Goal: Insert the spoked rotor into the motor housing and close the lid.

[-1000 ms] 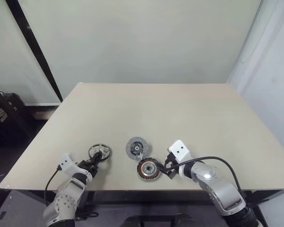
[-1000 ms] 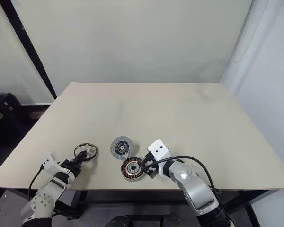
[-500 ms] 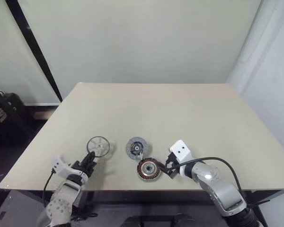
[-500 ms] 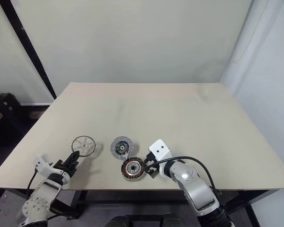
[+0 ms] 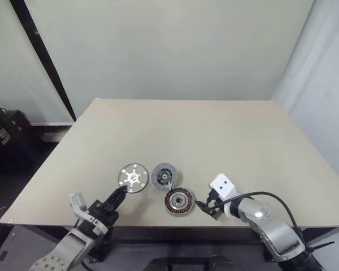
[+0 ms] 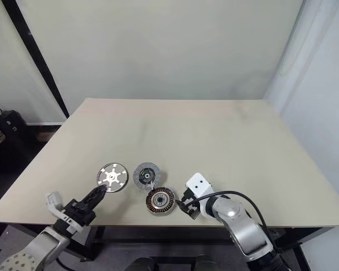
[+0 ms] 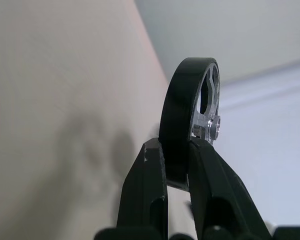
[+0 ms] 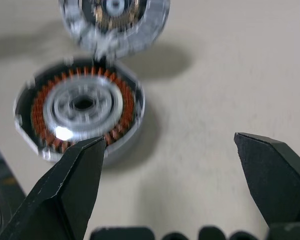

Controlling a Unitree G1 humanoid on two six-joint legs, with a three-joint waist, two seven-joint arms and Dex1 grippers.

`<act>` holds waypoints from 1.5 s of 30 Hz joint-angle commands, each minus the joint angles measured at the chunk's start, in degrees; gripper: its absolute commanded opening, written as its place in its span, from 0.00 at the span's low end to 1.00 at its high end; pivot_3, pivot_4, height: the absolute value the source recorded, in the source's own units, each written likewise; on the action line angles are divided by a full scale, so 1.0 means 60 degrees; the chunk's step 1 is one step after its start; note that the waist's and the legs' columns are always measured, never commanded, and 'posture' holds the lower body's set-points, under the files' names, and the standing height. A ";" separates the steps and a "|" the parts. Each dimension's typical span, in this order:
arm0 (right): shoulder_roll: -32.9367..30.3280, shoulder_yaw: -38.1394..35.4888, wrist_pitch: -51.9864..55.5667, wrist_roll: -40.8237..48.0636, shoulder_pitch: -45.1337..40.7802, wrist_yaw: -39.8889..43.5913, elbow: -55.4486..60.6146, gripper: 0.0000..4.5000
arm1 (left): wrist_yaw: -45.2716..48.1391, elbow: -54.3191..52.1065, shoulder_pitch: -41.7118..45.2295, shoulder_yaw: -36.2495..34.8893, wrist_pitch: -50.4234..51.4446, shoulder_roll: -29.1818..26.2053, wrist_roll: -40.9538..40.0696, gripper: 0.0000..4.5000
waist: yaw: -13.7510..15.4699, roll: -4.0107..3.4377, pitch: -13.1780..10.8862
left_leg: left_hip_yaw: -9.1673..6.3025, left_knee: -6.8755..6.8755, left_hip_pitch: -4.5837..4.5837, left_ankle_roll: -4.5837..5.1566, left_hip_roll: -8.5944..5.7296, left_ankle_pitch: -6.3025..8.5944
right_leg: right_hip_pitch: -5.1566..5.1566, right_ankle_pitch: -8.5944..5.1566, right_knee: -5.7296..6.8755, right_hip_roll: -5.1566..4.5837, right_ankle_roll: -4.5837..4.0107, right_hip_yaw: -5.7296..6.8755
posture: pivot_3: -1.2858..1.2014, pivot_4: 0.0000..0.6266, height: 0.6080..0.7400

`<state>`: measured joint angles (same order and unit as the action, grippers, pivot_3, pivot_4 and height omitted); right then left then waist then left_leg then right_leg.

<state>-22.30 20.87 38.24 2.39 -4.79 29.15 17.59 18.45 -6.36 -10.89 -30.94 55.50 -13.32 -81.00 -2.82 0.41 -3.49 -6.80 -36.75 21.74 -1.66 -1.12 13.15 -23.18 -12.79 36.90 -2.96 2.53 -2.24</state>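
Left gripper (image 7: pixel 176 162) pinches spoked rotor (image 5: pixel 133 178) by rim edge; right gripper (image 8: pixel 170 150) spread. Thin grip may slip, rotor dropping at housing's (image 5: pixel 179 201) 9 o'clock.

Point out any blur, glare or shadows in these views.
Right wrist view: the lid is blurred, a bright glint sits on the motor housing, which casts a soft shadow. Left wrist view: the spoked rotor throws a faint shadow on the table. Head views look evenly lit.

The left gripper (image 5: pixel 120 195) has closed on the spoked rotor (image 5: pixel 133 178), lifted it off the table (image 5: pixel 243 147) and carried it toward the lid (image 5: pixel 164 175); the right gripper (image 5: pixel 205 204) has backed away from the motor housing (image 5: pixel 179 201), jaws wide apart
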 commanded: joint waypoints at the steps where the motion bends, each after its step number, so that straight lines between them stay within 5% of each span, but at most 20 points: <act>1: -0.0076 -0.0213 -0.0190 0.0152 0.0027 0.0168 0.0189 1.00 | -0.0221 -0.0725 0.0337 0.0848 0.0337 0.0149 -0.0526 0.05 | 0.0000 -0.0002 0.0000 | 0.0001 -0.0001 0.0000 0.0000 0.0000 0.0000 | 0.0002 0.0000 -0.0002 0.0000 0.0000 -0.0001 | 0.52 0.00 1.00; 15: -0.0037 -0.0413 -0.0170 -0.0049 0.0469 -0.0324 0.0599 1.00 | -0.0237 0.0651 0.1052 0.2667 0.0796 -0.0054 0.1044 0.05 | 0.0002 -0.0004 0.0002 | 0.0005 0.0027 -0.0001 0.0013 -0.0001 -0.0007 | -0.0011 0.0000 -0.0001 0.0007 0.0000 -0.0002 | 0.52 0.00 1.00; 45: 0.0178 -0.0611 -0.0190 -0.0034 0.0866 -0.0902 0.0713 1.00 | -0.0311 0.1286 0.1535 0.2516 0.1870 -0.0261 0.2014 0.05 | -0.0002 -0.0006 0.0002 | 0.0006 0.0035 -0.0006 0.0004 0.0001 -0.0002 | -0.0014 0.0000 -0.0001 0.0007 0.0000 -0.0002 | 0.52 0.00 1.00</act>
<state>-21.53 18.52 37.92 2.13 1.05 23.98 19.93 15.96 2.81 -1.67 -14.88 65.84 -14.39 -68.05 -2.83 0.38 -3.48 -6.77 -36.54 21.70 -1.64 -1.12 13.13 -23.27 -12.79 36.89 -2.92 2.54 -2.25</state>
